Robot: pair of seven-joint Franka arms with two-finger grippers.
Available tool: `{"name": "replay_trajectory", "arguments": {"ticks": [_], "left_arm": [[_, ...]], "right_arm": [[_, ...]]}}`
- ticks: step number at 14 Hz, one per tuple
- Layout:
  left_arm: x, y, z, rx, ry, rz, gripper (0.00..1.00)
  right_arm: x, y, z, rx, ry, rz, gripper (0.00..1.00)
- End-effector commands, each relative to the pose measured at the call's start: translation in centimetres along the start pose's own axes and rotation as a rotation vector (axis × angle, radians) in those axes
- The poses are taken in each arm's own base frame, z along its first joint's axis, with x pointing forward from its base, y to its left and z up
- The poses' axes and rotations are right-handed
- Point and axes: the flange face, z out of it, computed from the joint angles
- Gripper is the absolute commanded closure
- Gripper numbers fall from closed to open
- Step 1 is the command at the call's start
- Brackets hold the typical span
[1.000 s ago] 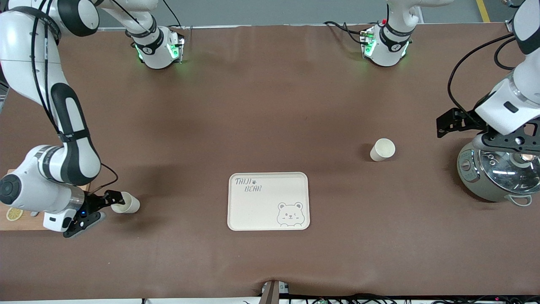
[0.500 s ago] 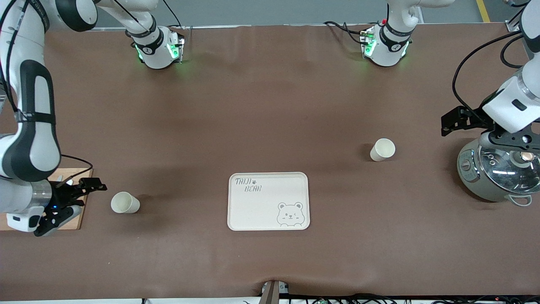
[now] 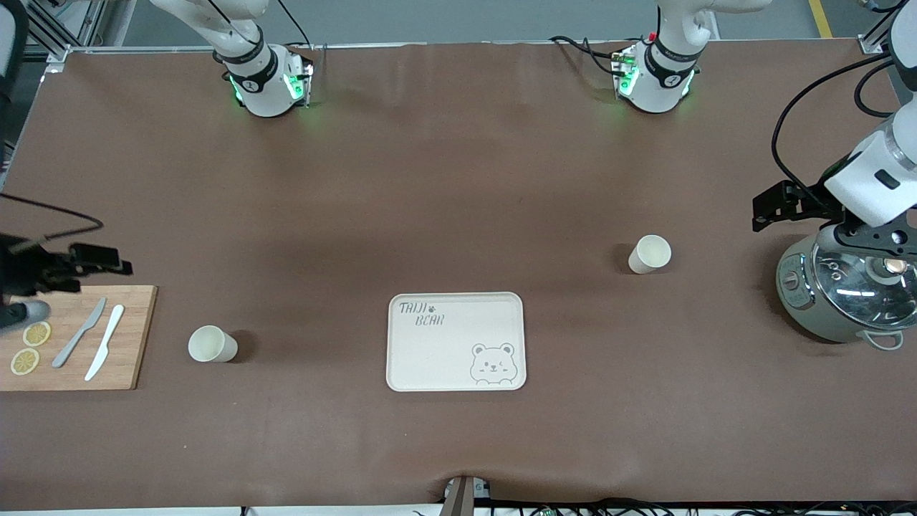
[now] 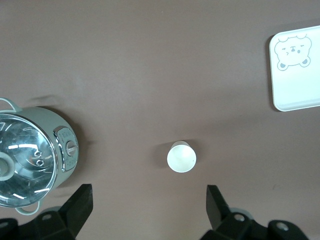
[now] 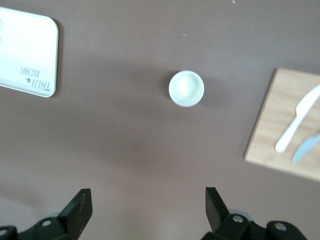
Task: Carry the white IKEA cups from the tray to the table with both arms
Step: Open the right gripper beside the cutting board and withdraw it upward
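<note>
Two small cream-white cups stand upright on the brown table. One cup (image 3: 213, 345) is toward the right arm's end, beside the cutting board; it also shows in the right wrist view (image 5: 186, 88). The other cup (image 3: 650, 254) is toward the left arm's end, beside the pot, and shows in the left wrist view (image 4: 181, 157). My right gripper (image 3: 29, 276) (image 5: 148, 202) is open and empty, raised over the table's end by the board. My left gripper (image 3: 870, 240) (image 4: 148, 200) is open and empty, up over the pot's edge.
A cream tray with a bear drawing (image 3: 455, 341) lies between the cups, nearer the front camera. A wooden cutting board (image 3: 125, 337) holds two knives and lemon slices. A grey pot with a glass lid (image 3: 845, 294) stands at the left arm's end.
My right gripper has drawn back and up from the cup beside the board, uncovering the board. That cup stays upright. The left arm has barely moved.
</note>
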Motion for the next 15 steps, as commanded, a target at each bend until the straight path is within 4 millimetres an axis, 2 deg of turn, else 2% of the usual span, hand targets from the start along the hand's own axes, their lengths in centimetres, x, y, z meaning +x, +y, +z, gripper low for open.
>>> {"name": "replay_trajectory", "arguments": {"ticks": [1, 4, 7, 8, 11, 14, 15], "left_arm": [[-0.1, 0.2, -0.3, -0.022, 0.0, 0.01, 0.0], [0.1, -0.3, 0.1, -0.01, -0.001, 0.013, 0.0], [-0.1, -2.2, 0.3, -0.006, -0.007, 0.037, 0.0], [-0.1, -2.2, 0.7, -0.008, -0.018, 0.083, 0.0], [-0.1, -2.0, 0.5, -0.008, -0.013, 0.073, 0.0], [0.3, -2.0, 0.9, -0.019, -0.01, 0.065, 0.0], [0.4, -1.6, 1.2, -0.015, -0.015, 0.073, 0.0]], "right_arm": [[-2.7, -1.2, -0.9, 0.007, -0.012, 0.128, 0.0], [-6.7, -4.3, -0.8, -0.024, 0.023, 0.224, 0.0], [-11.3, -5.4, 0.1, -0.069, 0.119, 0.225, 0.0], [-11.7, -5.5, -0.3, -0.074, 0.122, 0.223, 0.0], [-11.8, -5.1, -1.0, -0.133, 0.112, 0.217, 0.0], [-11.5, -5.6, -1.6, -0.139, 0.127, 0.203, 0.0], [-11.1, -5.9, -1.2, -0.138, 0.12, 0.196, 0.0]]}}
